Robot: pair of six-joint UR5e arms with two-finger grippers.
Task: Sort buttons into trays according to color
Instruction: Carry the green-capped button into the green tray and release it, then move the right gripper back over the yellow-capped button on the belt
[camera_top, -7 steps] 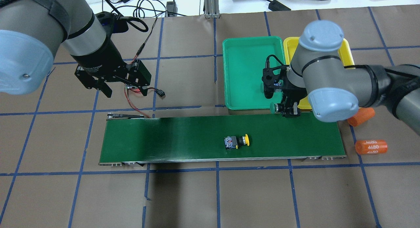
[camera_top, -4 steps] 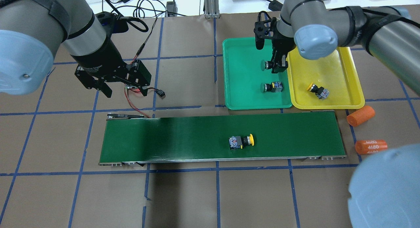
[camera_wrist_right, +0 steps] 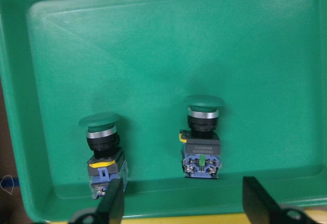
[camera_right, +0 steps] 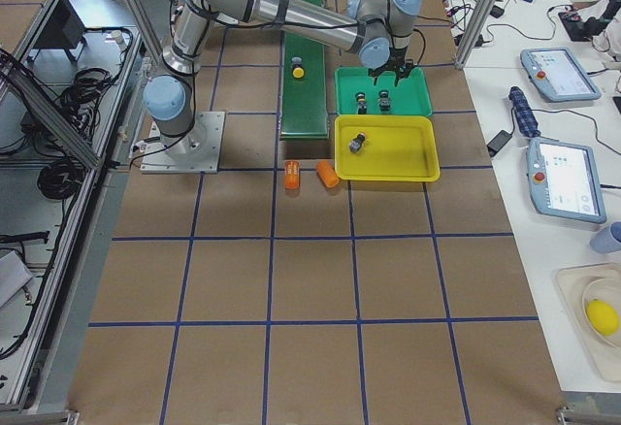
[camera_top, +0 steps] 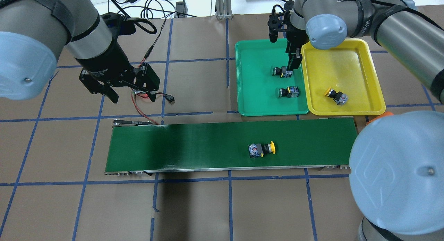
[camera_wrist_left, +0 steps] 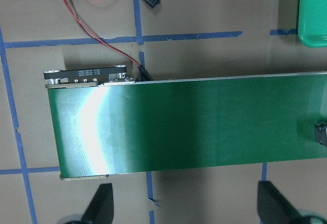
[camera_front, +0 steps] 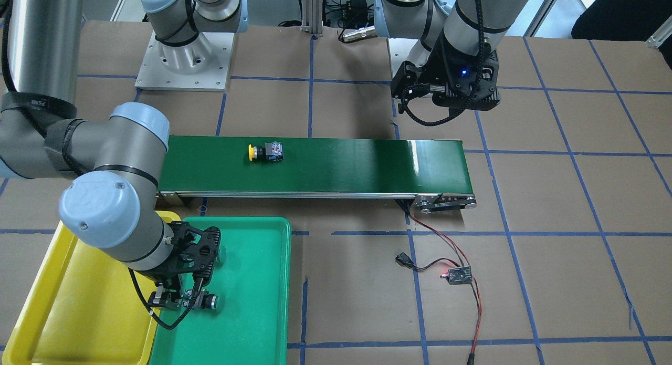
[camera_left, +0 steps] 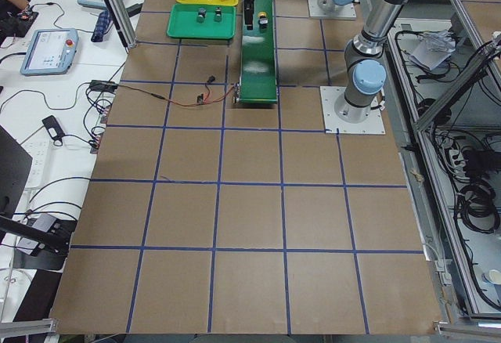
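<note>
Overhead exterior view gives me the layout. The green tray (camera_top: 256, 78) and yellow tray (camera_top: 347, 60) sit side by side on the worktop (camera_top: 194, 206), just beyond the conveyor belt (camera_top: 180, 147).

Two green buttons lie on their sides in the green tray, near its edge next to the yellow tray. On the far green button (camera_top: 281, 72) and the near green button (camera_top: 287, 92), the caps point to my robot's left and the long axes run parallel to the belt.

The right gripper (camera_wrist_right: 183, 196) hangs over the far one. On its wrist camera I see both fingers spread wide, gripping nothing, with that button lying loose in line with the gap between them.

One yellow button (camera_top: 335, 95) lies in the yellow tray on a diagonal, cap toward the far left and body toward the near right. The other yellow button (camera_top: 262, 149) lies on the belt, right of its middle, with its long axis along the belt and its cap toward the robot's right.

The left gripper (camera_wrist_left: 186, 208) hovers over the belt's left end, fingers wide apart and empty.
</note>
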